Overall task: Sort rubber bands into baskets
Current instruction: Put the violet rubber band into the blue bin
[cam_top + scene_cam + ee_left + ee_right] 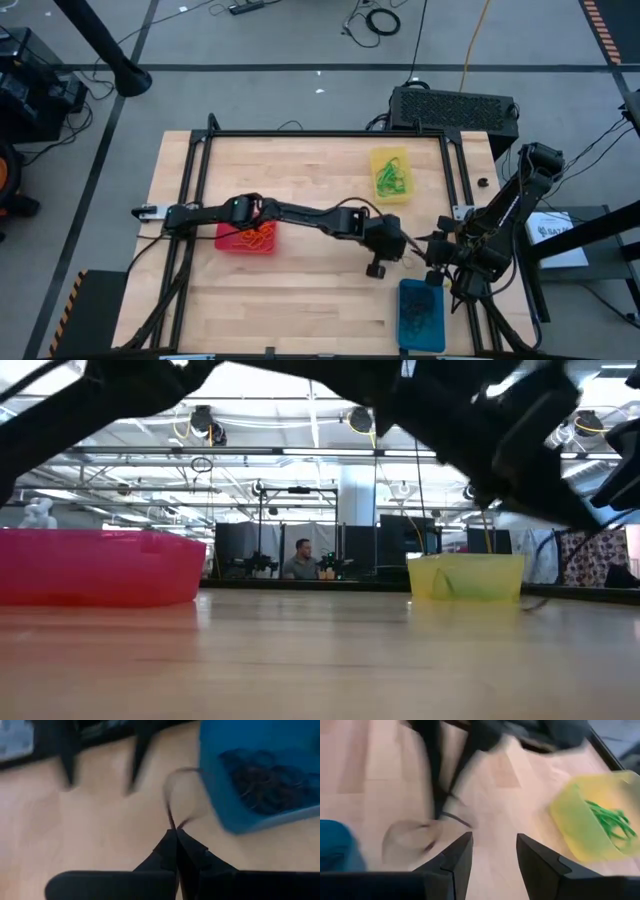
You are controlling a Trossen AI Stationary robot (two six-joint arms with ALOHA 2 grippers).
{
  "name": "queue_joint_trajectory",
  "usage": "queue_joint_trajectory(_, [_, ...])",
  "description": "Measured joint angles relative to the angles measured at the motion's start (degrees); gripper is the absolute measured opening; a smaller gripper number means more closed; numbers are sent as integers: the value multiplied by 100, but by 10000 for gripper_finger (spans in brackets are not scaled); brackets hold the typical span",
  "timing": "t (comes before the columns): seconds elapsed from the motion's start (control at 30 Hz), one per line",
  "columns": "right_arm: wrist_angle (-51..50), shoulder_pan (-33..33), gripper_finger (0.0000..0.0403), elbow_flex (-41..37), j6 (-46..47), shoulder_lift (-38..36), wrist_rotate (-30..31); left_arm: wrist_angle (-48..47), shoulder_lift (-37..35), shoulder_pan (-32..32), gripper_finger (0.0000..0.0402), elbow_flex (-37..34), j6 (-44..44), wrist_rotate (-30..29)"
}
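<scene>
My left gripper (176, 834) reaches across the table, near the blue basket (260, 775), and is shut on a dark rubber band (170, 795). In the high view it (405, 247) is between the yellow basket (390, 173) and the blue basket (421, 314), which holds dark bands. The red basket (247, 237) holds orange-red bands under the left arm. My right gripper (493, 851) is open with nothing in it, at the table's right edge (435, 250), facing the left gripper. The yellow basket (600, 820) holds green bands. My left gripper pinches the dark band at one spot of its loop (175, 826) between its two fingertips. The rest of the thin loop sticks out slack beyond the fingertips. In the right wrist view the band (454, 815) hangs at those fingertips, above its shadow on the wood.
A black frame rail (320, 133) runs round the wooden table top. A black box (455, 105) and cables lie past the far edge. In the low view the red basket (100, 565) and yellow basket (465, 575) stand on the far half, with bare wood in front.
</scene>
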Motion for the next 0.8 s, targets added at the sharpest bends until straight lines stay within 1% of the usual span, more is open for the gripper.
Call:
queue_joint_trajectory(0.1, [-380, 0, 146, 0, 448, 0, 0, 315, -38, -255, 1, -3, 87, -30])
queue_joint_trajectory(0.2, [-626, 0, 146, 0, 698, 0, 0, 830, -38, -510, 1, -6, 91, 27])
queue_joint_trajectory(0.33, [-649, 1, 146, 0, 698, 0, 25, 1726, 3, -746, 1, -32, -2, 51])
queue_joint_trajectory(0.43, [-647, 2, 146, 0, 697, 0, 43, 2176, 51, -866, 1, -52, -40, 49])
queue_joint_trajectory(0.57, [-643, 2, 146, 0, 737, 0, 48, 3010, 27, -981, 0, -45, -75, 62])
queue_joint_trajectory(0.63, [-643, 1, 146, 0, 809, 0, 46, 3178, 23, -1023, 0, -41, -85, 178])
queue_joint_trajectory(0.8, [-608, 2, 146, 0, 829, 0, 18, 3094, 28, -1043, 0, -41, -244, 262])
